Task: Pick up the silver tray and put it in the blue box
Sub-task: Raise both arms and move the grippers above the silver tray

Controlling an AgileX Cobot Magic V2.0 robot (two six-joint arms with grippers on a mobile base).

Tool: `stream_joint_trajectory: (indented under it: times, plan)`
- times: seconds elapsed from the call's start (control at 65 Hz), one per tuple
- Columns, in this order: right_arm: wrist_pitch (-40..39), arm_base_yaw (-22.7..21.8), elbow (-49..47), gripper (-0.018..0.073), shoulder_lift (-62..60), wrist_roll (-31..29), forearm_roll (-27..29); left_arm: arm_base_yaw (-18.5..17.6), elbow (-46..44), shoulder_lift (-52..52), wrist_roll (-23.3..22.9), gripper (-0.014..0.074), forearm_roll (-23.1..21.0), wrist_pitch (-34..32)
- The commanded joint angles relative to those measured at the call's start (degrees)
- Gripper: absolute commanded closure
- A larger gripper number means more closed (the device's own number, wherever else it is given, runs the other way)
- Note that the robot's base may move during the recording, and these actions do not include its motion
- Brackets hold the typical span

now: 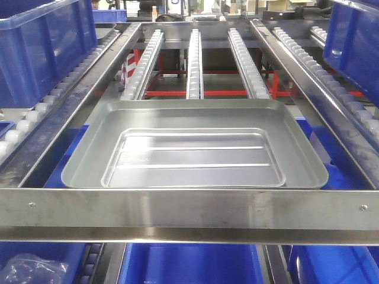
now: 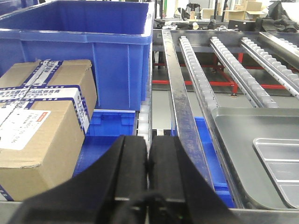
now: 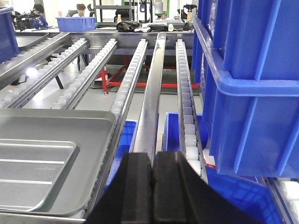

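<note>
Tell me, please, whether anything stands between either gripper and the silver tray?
A steel side rail runs between the left gripper and the silver tray. A second rail lies just ahead of the right gripper, with a roller track and the tray to its left.

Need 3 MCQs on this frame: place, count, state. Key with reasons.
1. Where is the silver tray?
A. On the roller rails, behind the front steel bar
B. Inside a blue box
C. On a cardboard box

2. How many long straight ridges cross its recessed centre?
A. One
B. Two
C. Four

3. The left gripper has its jaws:
A. Wide open
B. Shut, empty
C. Shut on the tray

1 A: front view shows it on the rails.
2 B: two parallel ridges show.
3 B: left wrist view shows them pressed together, nothing between.
</note>
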Motion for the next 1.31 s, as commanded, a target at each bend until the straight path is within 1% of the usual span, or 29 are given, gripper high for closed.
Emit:
stream_joint_trajectory:
  times: [0.0,0.738,0.923,1.015,1.138,1.199,1.292]
  plan:
    - [-4.63,-0.25,-1.03,0.0507,-1.22,-0.56,-0.23,-0.30,1.05,-0.75,-0.23,0.0603,-0.45,-4.90]
    - [-4.63,-0.25,-1.03,0.0507,-1.22,-0.56,-0.23,-0.30,1.05,-0.75,-0.23,0.0603,-0.45,-4.90]
    - [-5.64,-0.25,-1.03,0.0507,-1.22,-0.56,-0.23,-0.30,0.95,-0.75,-0.23,0.0604,-0.45,-5.00]
    - [-7.44,-0.25,-1.03,0.0507,-1.22,-0.56,-0.18,-0.30,0.95,-0.75,-0.23,0.0603,-0.45,-5.00]
    - [-9.79,-0.25,-1.29,0.0507,-1.22,-0.56,-0.18,-0.30,0.51,-0.75,-0.23,0.0603,-0.45,-8.94]
    - [-7.97,-0.25,-2.69,0.0507,-1.07,-0.56,-0.18,-0.30,-1.19,-0.75,-0.23,0.0603,-0.19,-8.64]
    - [0.10,-0.25,-8.09,0.0507,0.49,-0.56,0.03,-0.30,-6.28,0.51,-0.23,0.0603,-0.19,-2.80]
